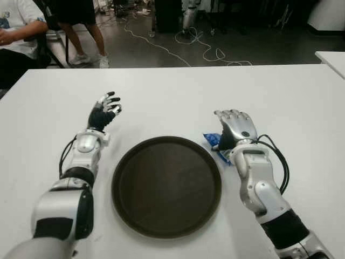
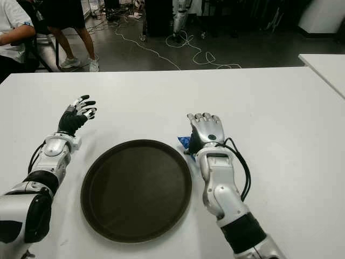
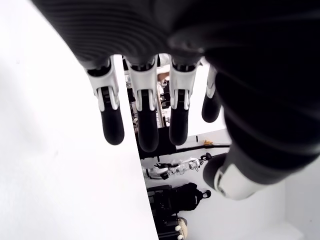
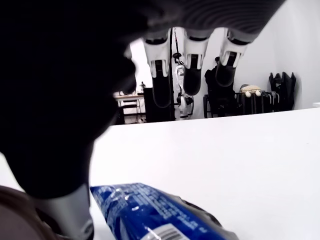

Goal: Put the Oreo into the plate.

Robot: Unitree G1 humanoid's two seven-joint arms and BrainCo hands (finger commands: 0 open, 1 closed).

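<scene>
A blue Oreo packet (image 1: 211,140) lies on the white table (image 1: 178,97), just off the right rim of the round dark brown plate (image 1: 167,186). My right hand (image 1: 235,124) hovers over the packet with its fingers stretched out and open, covering most of it. In the right wrist view the packet (image 4: 150,212) lies flat under the palm with no finger closed on it. My left hand (image 1: 105,110) is open, left of the plate and a little beyond it, holding nothing. Nothing lies in the plate.
Beyond the table's far edge at the back left are a seated person (image 1: 16,32) and a standing person's legs (image 1: 86,32). Cables (image 1: 199,48) lie on the dark floor. A second white table's corner (image 1: 331,58) shows at the far right.
</scene>
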